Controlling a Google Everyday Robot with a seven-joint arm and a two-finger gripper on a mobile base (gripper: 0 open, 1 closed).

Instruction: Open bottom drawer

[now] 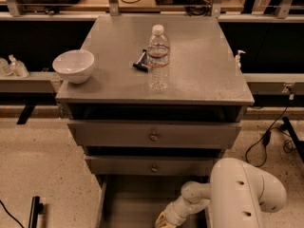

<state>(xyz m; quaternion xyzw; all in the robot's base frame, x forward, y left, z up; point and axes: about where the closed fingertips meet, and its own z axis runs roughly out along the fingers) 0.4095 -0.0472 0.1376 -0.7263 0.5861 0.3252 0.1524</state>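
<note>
The bottom drawer (135,198) stands pulled out from the grey cabinet, its plain grey interior showing below the middle drawer (153,166). Its front and knob lie below the picture's lower edge. My gripper (164,220) sits low over the drawer's right part, at the bottom edge of the view and partly cut off. The white arm (240,196) reaches in from the lower right. The top drawer (154,136) and the middle drawer are pushed in, each with a small round knob.
On the cabinet top (199,65) stand a white bowl (73,65) at the left edge, a clear water bottle (157,56) in the middle and a small dark tool (140,63) beside it. Cables (270,137) lie on the speckled floor to the right.
</note>
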